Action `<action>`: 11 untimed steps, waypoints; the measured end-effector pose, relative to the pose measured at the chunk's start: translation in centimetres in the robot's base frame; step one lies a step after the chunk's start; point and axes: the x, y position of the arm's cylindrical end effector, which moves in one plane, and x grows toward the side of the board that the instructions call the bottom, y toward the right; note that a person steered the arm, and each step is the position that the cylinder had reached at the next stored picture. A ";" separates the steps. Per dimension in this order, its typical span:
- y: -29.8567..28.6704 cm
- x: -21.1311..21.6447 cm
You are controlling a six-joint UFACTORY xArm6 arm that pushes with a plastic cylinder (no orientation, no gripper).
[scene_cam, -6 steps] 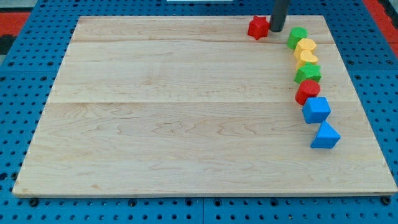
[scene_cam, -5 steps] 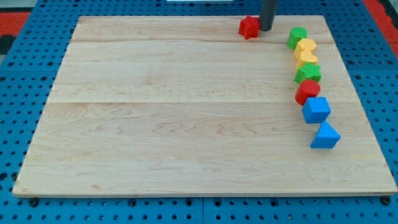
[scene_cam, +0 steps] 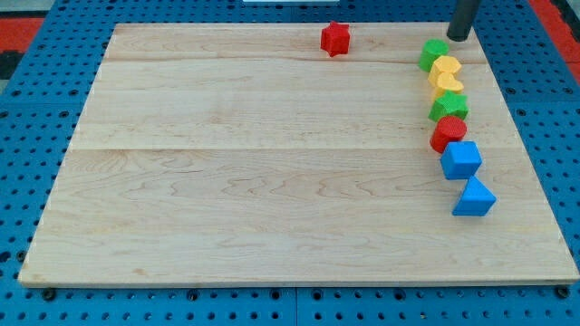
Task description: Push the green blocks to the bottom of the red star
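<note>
A red star (scene_cam: 335, 38) sits near the board's top edge, right of the middle. A green block (scene_cam: 433, 54) heads a column of blocks along the view's right. A second green block (scene_cam: 449, 107) sits lower in that column. My tip (scene_cam: 459, 38) is at the view's top right, just above and to the right of the upper green block, apart from it. It is far to the right of the red star.
Between the green blocks sit two yellow blocks (scene_cam: 445, 68) (scene_cam: 447, 87). Below them come a red round block (scene_cam: 448, 134), a blue cube (scene_cam: 461, 159) and a blue triangular block (scene_cam: 474, 197). The wooden board (scene_cam: 254, 163) lies on a blue pegboard.
The red star slid left along the top edge. My tip left it and moved right to the top right corner, beside the upper green block.
</note>
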 end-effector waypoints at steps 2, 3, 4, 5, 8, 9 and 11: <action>-1.0 2.8; -2.4 4.1; -5.1 4.3; -7.6 3.7; -12.9 3.5; -14.7 3.5; -16.1 3.5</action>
